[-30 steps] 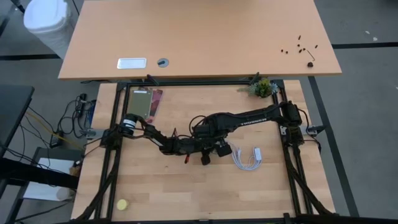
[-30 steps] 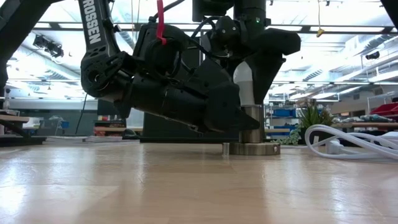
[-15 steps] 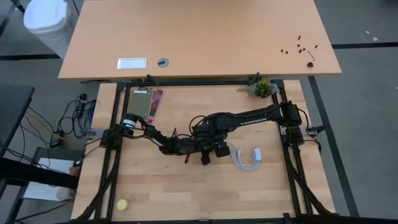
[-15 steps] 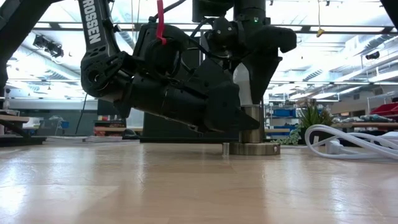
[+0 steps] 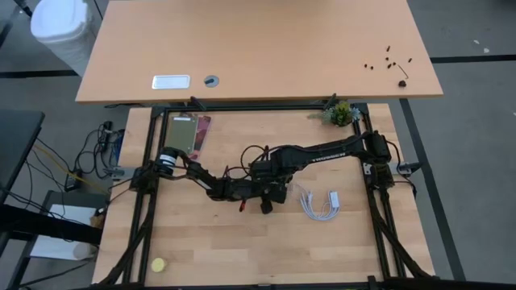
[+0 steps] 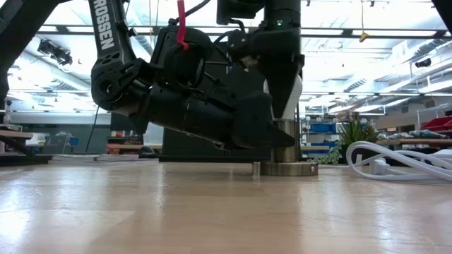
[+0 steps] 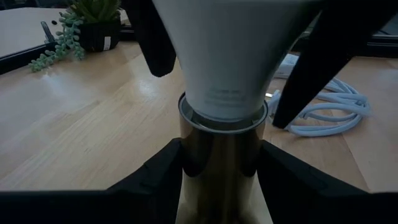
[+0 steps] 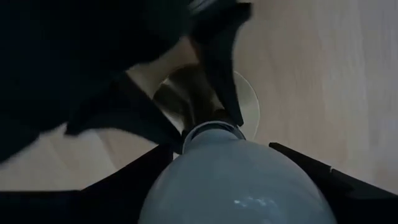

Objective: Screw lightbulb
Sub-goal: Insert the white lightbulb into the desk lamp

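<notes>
Comparing with a second ago, the right claw has rotated about the lightbulb, its fingers clamped on the glass, suggesting a screwing turn. The left claw clamps the socket directly below. The left wrist view best shows the bulb's neck seated in the socket's rim.

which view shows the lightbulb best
Left wrist view: the lightbulb sits in the socket. Right wrist shows its dome from above; low view only a sliver beside the arms; high view hides it.
</notes>
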Controlling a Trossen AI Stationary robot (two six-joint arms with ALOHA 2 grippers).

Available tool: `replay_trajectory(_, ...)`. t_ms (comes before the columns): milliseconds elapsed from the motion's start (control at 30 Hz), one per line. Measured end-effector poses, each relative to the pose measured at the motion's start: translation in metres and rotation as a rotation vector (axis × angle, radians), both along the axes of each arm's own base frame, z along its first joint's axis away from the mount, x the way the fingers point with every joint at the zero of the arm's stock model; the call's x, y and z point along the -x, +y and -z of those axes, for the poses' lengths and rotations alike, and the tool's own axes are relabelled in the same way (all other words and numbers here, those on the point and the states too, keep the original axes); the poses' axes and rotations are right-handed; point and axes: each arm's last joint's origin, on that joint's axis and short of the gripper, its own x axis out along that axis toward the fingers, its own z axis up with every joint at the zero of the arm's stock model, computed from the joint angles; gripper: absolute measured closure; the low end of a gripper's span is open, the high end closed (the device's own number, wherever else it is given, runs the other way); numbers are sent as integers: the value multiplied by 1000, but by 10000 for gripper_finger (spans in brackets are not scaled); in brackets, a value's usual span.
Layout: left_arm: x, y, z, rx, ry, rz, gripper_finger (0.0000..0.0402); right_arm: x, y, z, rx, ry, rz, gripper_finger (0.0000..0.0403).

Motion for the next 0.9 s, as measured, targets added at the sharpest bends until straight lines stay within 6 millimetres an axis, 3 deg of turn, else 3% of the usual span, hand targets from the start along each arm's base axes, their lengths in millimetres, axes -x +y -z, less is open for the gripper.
replay_trajectory(367,0,0,-1,-18,-10,8,215,0,0,0,-15,-43,562,129)
replay_trajectory(600,0,1,-1,-39,-7,13,215,0,-1,0,-14,-44,577,126)
replay_trajectory(900,0,1,-1,-46,-8,9,215,-2,-1,-7,-11,-38,393,65)
